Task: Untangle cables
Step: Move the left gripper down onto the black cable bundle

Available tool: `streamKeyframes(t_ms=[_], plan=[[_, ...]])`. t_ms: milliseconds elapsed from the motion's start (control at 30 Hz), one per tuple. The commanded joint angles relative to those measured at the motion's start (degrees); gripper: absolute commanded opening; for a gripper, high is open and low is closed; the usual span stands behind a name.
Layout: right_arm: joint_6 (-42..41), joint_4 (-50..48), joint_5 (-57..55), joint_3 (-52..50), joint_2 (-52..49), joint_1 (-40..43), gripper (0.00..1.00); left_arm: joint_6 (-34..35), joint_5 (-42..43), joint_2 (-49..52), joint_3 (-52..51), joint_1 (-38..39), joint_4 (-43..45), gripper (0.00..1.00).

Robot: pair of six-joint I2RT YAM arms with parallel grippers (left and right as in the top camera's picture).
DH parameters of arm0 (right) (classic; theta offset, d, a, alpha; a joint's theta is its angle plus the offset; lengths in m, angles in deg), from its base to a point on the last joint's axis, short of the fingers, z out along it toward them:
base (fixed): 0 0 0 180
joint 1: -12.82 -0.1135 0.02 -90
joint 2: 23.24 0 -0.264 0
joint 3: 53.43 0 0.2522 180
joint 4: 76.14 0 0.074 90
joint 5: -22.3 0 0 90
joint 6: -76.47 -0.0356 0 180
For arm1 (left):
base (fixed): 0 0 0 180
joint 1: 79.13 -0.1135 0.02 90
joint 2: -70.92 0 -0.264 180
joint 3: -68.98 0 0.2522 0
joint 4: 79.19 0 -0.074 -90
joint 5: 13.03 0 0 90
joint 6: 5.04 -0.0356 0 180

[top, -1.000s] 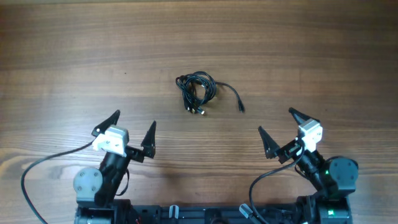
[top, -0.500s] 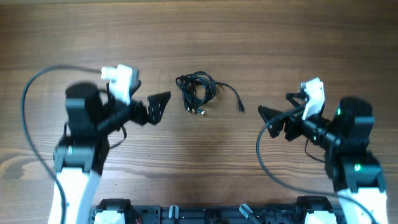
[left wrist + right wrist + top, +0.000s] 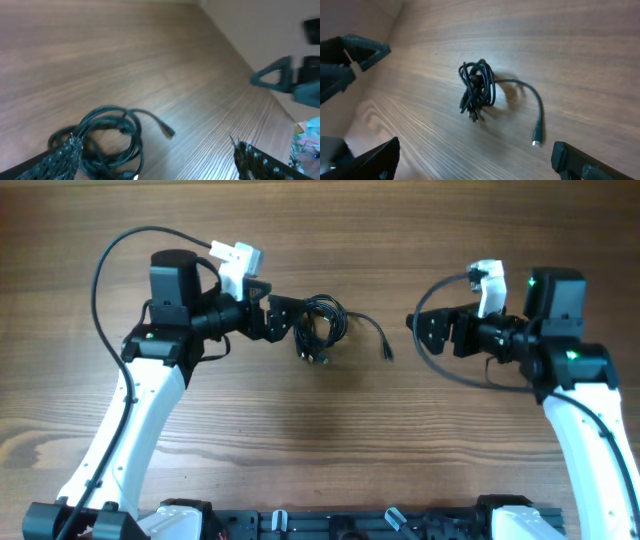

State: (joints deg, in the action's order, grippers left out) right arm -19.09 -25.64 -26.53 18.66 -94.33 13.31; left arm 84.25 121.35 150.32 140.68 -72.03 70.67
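Note:
The cables [image 3: 318,326] lie as a small black coiled bundle on the wooden table, with one loose cord ending in a plug [image 3: 388,353] to the right. My left gripper [image 3: 278,318] is open high above the table, near the bundle's left edge. In the left wrist view [image 3: 155,144] one finger [image 3: 65,157] overlaps the coil [image 3: 107,137]. My right gripper [image 3: 420,332] is open and empty, a little to the right of the plug. In the right wrist view [image 3: 475,150] the bundle [image 3: 477,90] and the plug [image 3: 536,141] lie ahead of it.
The wooden table [image 3: 320,440] carries nothing else. Thick black arm wires [image 3: 110,260] [image 3: 440,370] loop over the left arm and by the right wrist. The arm bases stand at the front edge [image 3: 320,525].
Both arms have moved from low at the front edge forward toward the cables. The left gripper has neared the bundle's left side and the right gripper has neared the loose plug. The cables have not moved.

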Motion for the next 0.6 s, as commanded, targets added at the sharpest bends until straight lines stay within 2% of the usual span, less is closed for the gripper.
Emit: streamKeyframes(t_ms=[0, 167, 267, 333, 400, 467, 567], plan=[[-3.80, -0.46, 2.67, 1.29, -2.84, 0.11, 0.99, 8.74, -3.56, 0.79, 1.18, 2.10, 3.41, 1.00], [-3.37, 0.00, 2.60, 1.25, -4.09, 0.11, 1.00, 19.61, -15.85, 5.05, 1.18, 6.14, 5.11, 0.99], [-3.26, -0.02, 2.19, 1.25, -4.09, 0.11, 1.00, 22.49, -22.10, 9.09, 1.18, 9.60, 5.09, 0.94], [-2.38, 0.02, 2.21, 1.25, -4.11, 0.11, 1.00, 22.47, -23.80, 11.69, 1.18, 11.28, 5.42, 0.88], [-2.03, 0.09, 2.19, 1.25, -4.11, 0.11, 1.00, 22.93, -25.05, 13.44, 1.18, 12.17, 5.66, 0.87], [-2.05, 0.17, 2.19, 1.25, -4.13, 0.11, 1.00, 26.56, -26.99, 15.47, 1.18, 12.96, 5.79, 0.84], [-2.10, 0.20, 2.21, 1.25, -4.13, 0.11, 1.00, 34.10, -27.87, 18.01, 1.18, 13.51, 5.99, 0.72]])
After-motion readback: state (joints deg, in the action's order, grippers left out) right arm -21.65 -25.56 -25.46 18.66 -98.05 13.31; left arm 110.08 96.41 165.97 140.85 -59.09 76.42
